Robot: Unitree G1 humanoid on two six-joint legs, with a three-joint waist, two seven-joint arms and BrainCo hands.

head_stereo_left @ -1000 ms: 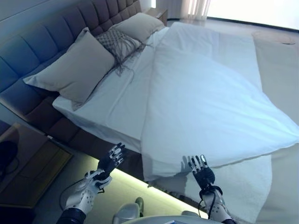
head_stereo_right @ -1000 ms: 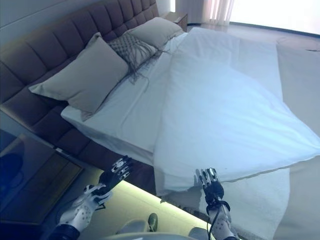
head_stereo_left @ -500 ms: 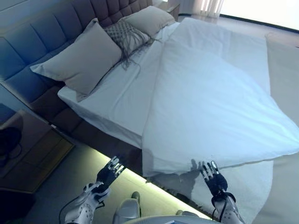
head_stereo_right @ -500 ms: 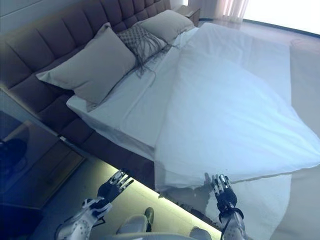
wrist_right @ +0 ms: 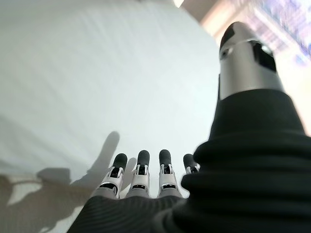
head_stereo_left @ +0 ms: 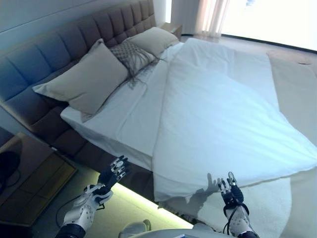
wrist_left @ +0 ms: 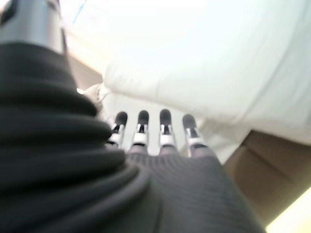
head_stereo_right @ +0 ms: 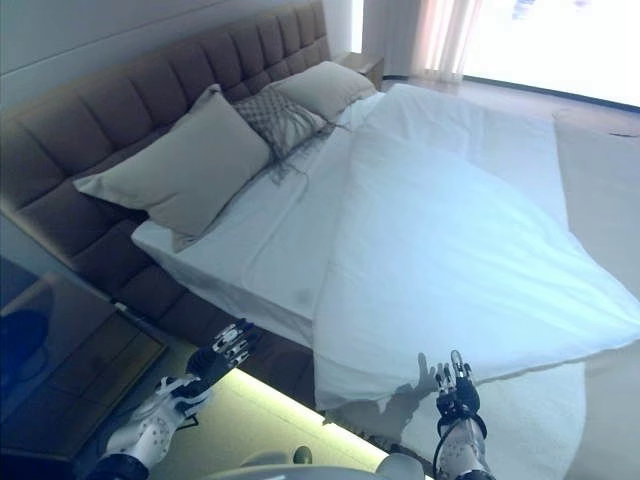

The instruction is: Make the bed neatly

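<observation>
A white duvet (head_stereo_left: pixel 223 114) lies askew over the right part of the bed, its near edge hanging over the bed's side. The white sheet (head_stereo_left: pixel 130 109) shows bare on the left. Two beige pillows (head_stereo_left: pixel 84 79) (head_stereo_left: pixel 152 39) and a patterned cushion (head_stereo_left: pixel 130 52) lean on the brown tufted headboard (head_stereo_left: pixel 59 49). My left hand (head_stereo_left: pixel 111 174) is open and empty, low beside the bed frame. My right hand (head_stereo_left: pixel 232 194) is open and empty, just below the duvet's hanging edge, fingers pointing at it (wrist_right: pixel 141 170).
A dark nightstand (head_stereo_left: pixel 25 183) stands at the left of the bed. A lit strip (head_stereo_left: pixel 143 201) runs under the bed frame. A pale blanket hangs below the duvet edge. Curtains (head_stereo_left: pixel 210 17) and a bright window are at the far end.
The camera has lifted and pulled back, showing more of the room. Both hands stay open and low by the bed's side; the right hand sits slightly lower in view.
</observation>
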